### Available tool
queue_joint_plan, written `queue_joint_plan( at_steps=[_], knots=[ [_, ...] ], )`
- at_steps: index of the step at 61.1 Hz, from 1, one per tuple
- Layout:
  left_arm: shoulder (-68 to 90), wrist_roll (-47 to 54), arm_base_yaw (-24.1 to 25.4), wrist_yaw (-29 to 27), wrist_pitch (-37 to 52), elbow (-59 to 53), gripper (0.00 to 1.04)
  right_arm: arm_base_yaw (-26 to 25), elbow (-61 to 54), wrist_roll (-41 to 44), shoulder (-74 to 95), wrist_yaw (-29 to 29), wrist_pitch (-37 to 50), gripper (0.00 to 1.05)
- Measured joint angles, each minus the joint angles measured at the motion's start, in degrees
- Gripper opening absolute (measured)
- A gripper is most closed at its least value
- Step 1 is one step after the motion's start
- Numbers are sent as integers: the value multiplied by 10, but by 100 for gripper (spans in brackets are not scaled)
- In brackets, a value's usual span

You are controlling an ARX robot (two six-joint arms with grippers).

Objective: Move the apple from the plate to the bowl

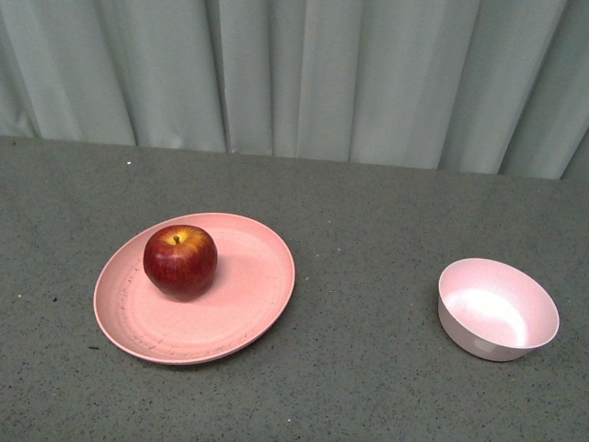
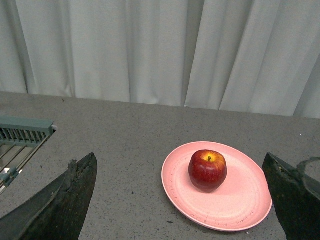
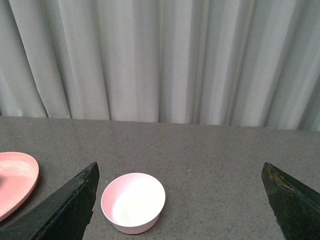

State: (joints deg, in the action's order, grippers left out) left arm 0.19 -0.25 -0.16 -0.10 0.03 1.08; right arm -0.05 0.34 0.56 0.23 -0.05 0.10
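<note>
The dark-red apple (image 1: 180, 261) stands upright on the wide salmon-pink plate (image 1: 248, 304) at the left of the grey table. The small pale pink bowl (image 1: 497, 308) stands empty at the right. Neither arm shows in the front view. In the left wrist view the apple (image 2: 207, 169) on the plate (image 2: 245, 200) lies ahead of my open, empty left gripper (image 2: 182, 200), between its wide-spread black fingers (image 2: 65, 200). In the right wrist view the bowl (image 3: 133, 202) lies ahead of my open, empty right gripper (image 3: 180, 205), near one finger (image 3: 70, 205); the plate's edge (image 3: 15, 180) shows at the side.
A pale pleated curtain (image 1: 294, 74) hangs behind the table's far edge. A grey slatted rack (image 2: 20, 135) shows at the side of the left wrist view. Bare speckled grey tabletop (image 1: 368, 276) lies between plate and bowl.
</note>
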Motion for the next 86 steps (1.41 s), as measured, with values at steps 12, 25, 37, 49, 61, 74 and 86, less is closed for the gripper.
queue_joint_plan(
  at_steps=[12,25,37,49,61,74,86],
  knots=[
    [0,0,0,0,0,0,98,0,0,0,0,0,0,95],
    [0,0,0,0,0,0,98,0,0,0,0,0,0,95],
    [0,0,0,0,0,0,98,0,0,0,0,0,0,95],
    [0,0,0,0,0,0,98,0,0,0,0,0,0,95],
    [0,0,0,0,0,0,98,0,0,0,0,0,0,95],
    [0,0,0,0,0,0,98,0,0,0,0,0,0,95],
    [0,0,0,0,0,0,98,0,0,0,0,0,0,95]
  ],
)
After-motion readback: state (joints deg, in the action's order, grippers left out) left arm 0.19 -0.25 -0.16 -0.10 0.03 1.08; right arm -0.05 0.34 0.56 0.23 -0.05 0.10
